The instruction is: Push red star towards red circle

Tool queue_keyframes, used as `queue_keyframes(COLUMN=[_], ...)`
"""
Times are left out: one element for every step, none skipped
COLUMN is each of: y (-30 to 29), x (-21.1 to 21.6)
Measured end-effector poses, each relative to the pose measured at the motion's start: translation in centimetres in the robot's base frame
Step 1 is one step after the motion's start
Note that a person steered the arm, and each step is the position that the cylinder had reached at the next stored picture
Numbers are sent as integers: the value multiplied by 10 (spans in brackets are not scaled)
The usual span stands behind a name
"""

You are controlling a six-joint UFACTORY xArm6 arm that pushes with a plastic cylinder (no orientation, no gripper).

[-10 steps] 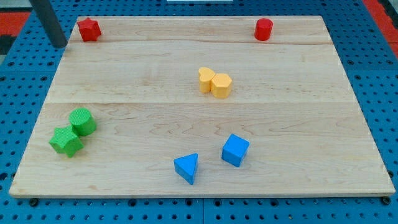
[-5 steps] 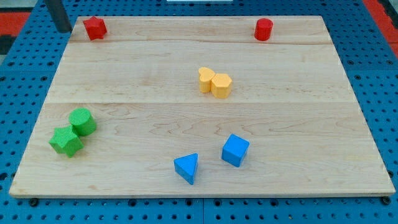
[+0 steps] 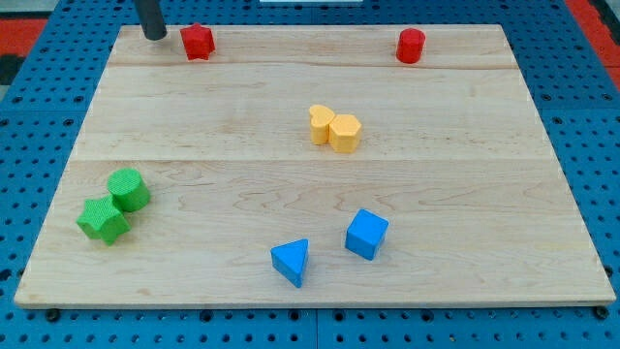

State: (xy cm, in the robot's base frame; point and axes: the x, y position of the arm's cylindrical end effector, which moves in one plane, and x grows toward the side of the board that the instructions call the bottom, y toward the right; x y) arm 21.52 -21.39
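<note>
The wooden worktop (image 3: 194, 107) lies on a blue perforated base (image 3: 591, 136) and carries eight blocks. At the view's lower left, a green star (image 3: 102, 220) and a green cylinder (image 3: 128, 188) stand touching, the cylinder just above and to the right of the star. At the view's top left, the dark rod enters from the top edge; my tip (image 3: 155, 36) rests near the top edge of the worktop. The arm carries no claw, only this rod, so there is no open or closed state to report. The red star (image 3: 198, 41) sits just to the right of my tip, close beside it; whether the two are in contact cannot be determined. The red star lies near the top edge, in the left third of the worktop. Towards the view's bottom centre, a blue triangle (image 3: 291, 262) stands near the bottom edge, with a blue cube (image 3: 366, 234) near it, up and to the right, the two apart. Above them, at the centre, a yellow heart (image 3: 321, 124) and a yellow block (image 3: 345, 132) of roughly hexagonal outline stand touching side by side. At the view's top right, the red circle (image 3: 411, 46) stands near the top edge, level with the red star and well apart from it.
</note>
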Motion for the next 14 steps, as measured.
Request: queue_keyframes(y=[34,97,36,25,69,99,66,66,115,174,190,134,130,150], x=[33,33,32,3,5,15,-2,-21,-15,2,16,15,40,47])
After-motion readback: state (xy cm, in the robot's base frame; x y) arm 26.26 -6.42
